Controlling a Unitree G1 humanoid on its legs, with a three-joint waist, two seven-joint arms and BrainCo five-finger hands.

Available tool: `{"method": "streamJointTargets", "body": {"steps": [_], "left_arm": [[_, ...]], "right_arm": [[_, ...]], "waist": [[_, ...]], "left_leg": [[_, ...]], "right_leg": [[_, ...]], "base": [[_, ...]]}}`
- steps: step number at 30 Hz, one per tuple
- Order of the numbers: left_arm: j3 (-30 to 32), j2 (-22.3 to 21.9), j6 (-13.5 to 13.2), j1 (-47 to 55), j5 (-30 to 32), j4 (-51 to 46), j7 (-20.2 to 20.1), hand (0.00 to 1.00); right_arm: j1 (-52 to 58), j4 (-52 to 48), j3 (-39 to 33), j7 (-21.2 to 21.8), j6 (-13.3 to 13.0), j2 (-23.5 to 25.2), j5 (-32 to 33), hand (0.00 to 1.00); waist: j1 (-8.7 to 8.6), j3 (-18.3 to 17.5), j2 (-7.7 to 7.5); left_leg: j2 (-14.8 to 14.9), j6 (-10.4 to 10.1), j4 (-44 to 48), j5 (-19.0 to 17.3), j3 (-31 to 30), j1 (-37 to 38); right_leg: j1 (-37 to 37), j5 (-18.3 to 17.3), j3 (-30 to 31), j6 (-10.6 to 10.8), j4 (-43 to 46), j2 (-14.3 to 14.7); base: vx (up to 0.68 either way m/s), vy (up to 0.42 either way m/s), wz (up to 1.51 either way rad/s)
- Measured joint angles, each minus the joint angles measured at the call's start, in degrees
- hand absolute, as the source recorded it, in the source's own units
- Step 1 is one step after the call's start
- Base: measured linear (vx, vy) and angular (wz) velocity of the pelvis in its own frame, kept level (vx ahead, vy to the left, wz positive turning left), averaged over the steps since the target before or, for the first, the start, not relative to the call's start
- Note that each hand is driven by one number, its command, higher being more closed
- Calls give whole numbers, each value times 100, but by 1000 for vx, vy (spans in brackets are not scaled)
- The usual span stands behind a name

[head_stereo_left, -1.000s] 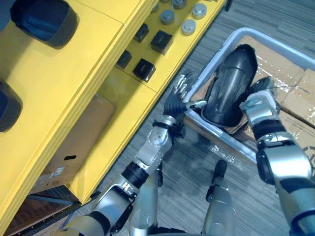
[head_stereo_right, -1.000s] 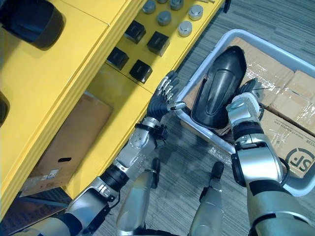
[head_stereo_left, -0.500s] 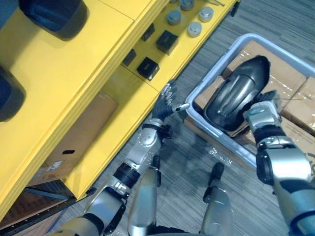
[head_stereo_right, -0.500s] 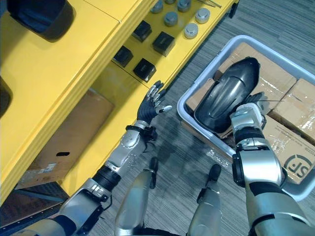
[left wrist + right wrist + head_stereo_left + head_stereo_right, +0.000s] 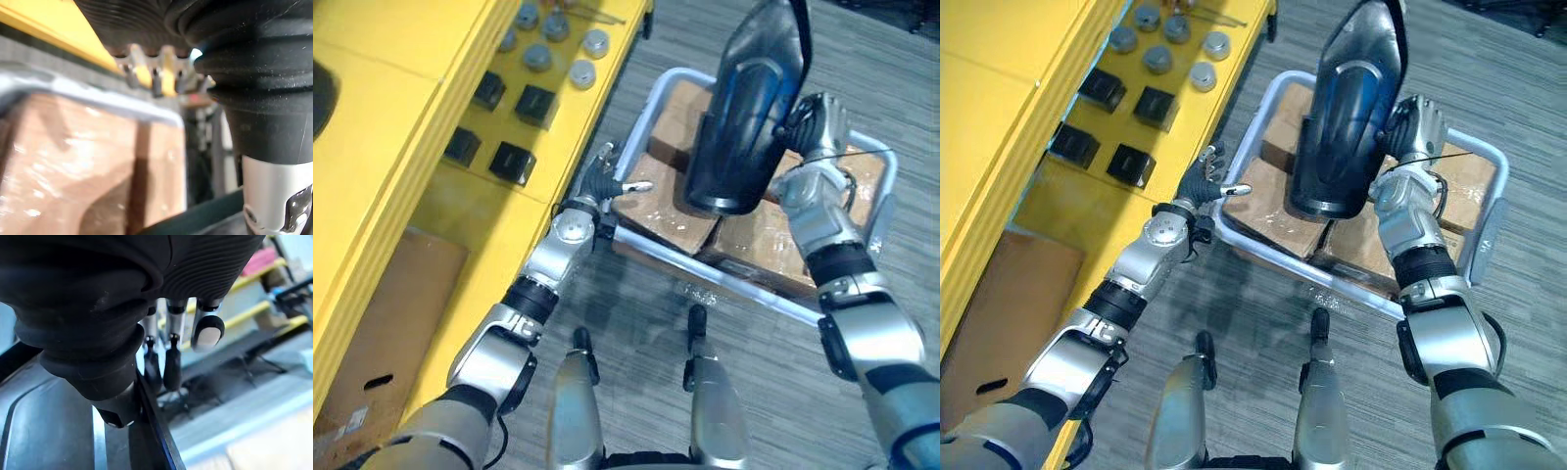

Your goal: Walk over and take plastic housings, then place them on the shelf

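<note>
Grips a black plastic housing with the right hand: fingers curled over its right edge, thumb pressed against its curved face, as seen close up from the right wrist. Holds it upright, narrow end up and far, broad open end down, over the film-wrapped cardboard boxes that lie inside the grey tubular frame of a cart. Cannot tell whether the lower end touches the boxes.

Hangs the left hand at the cart's near-left corner, empty, fingers loosely straight, thumb stuck out towards the rail. Cannot tell whether it touches.

Faces a yellow shelf on the left, well apart from the housing. On its lower level, small black blocks in two rows, with grey round caps farther along. Beneath, low on the near left, a brown cardboard box. Grey striped floor around the cart.
</note>
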Motion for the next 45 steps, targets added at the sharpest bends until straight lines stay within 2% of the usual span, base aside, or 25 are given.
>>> {"method": "streamJointTargets", "body": {"steps": [5, 7, 11, 14, 19, 21, 30, 32, 34, 39, 40, 45], "left_arm": [[-20, 3, 189, -311, -23, 202, 118, 0], [-20, 5, 241, -422, -139, 361, 175, 0], [-16, -1, 283, -537, -627, 449, 231, 0], [-21, -42, 318, -538, -1448, 574, 295, 0], [-18, -209, 355, -559, -2053, 703, 605, 0], [-21, -279, 436, -593, -2097, 825, 680, 0], [-73, -533, 415, -598, -2191, 1001, 650, 0], [-100, -666, 359, -598, -2314, 1002, 627, 0], [-298, -731, 135, -598, -2363, 1004, 598, 0], [-316, -901, -418, -579, -2561, 1082, 405, 0], [-346, -896, -554, -580, -2585, 1069, 396, 100], [-487, -903, -864, -577, -2593, 949, 406, 100]], "right_arm": [[1, -33, 120, 6, -431, -46, -239, 100], [2, -49, 301, 24, -632, -42, -336, 100], [1, -219, 507, 48, -862, -36, -339, 100], [1, -237, 551, 49, -954, -17, -336, 100], [1, -235, 554, 31, -977, 87, -337, 100], [0, -234, 565, 1, -979, 192, -337, 100], [0, -219, 781, -175, -973, 558, -330, 100], [-4, -189, 784, -177, -968, 644, -329, 100], [-14, -86, 829, -182, -946, 742, -324, 100], [-38, 281, 907, -307, -800, 813, -309, 100], [-38, 345, 909, -322, -786, 828, -292, 100], [-39, 465, 930, -508, -793, 840, 24, 100]], "waist": [[-81, -1, -3], [-155, -2, -4], [-155, -8, -14], [-169, -8, -14], [-163, -8, -14], [-163, -8, -14], [-139, -8, -14], [-131, -8, -13], [-114, -8, -13], [-109, -9, -11], [-109, -9, -10], [-97, -11, -8]], "left_leg": [[54, -15, -60, -2, 77, 133], [54, -36, -77, -16, 80, 225], [54, -38, -91, -18, 125, 229], [54, -38, -88, -18, 136, 215], [51, -38, -89, -18, 118, 194], [48, -38, -89, -18, 107, 187], [29, -38, -95, -15, 67, 168], [23, -38, -98, -13, 62, 169], [20, -38, -102, -12, 54, 174], [-4, -38, -123, -10, 0, 193], [-7, -38, -125, -10, -11, 193], [-35, -41, -183, 28, -26, 214]], "right_leg": [[68, 51, 78, -18, -57, 54], [185, 61, 74, -13, -120, 56], [203, 146, 102, -23, -255, 63], [202, 166, 108, -22, -287, 64], [202, 168, 97, -23, -294, 64], [202, 168, 90, -23, -295, 64], [207, 168, 70, -23, -296, 54], [211, 168, 66, -23, -296, 50], [221, 168, 60, -23, -296, 47], [304, 169, -8, -21, -350, 32], [320, 170, -26, -20, -368, 30], [332, 170, -50, -20, -387, 15]], "base": [[27, 20, -10], [31, 44, 1], [-8, 32, -6], [-10, 19, -2], [0, 0, 0], [0, 0, 0], [-2, 8, 1], [-4, 17, 1], [-3, 16, 2], [-9, 29, 6], [-1, 29, 5], [6, 18, 2]]}}
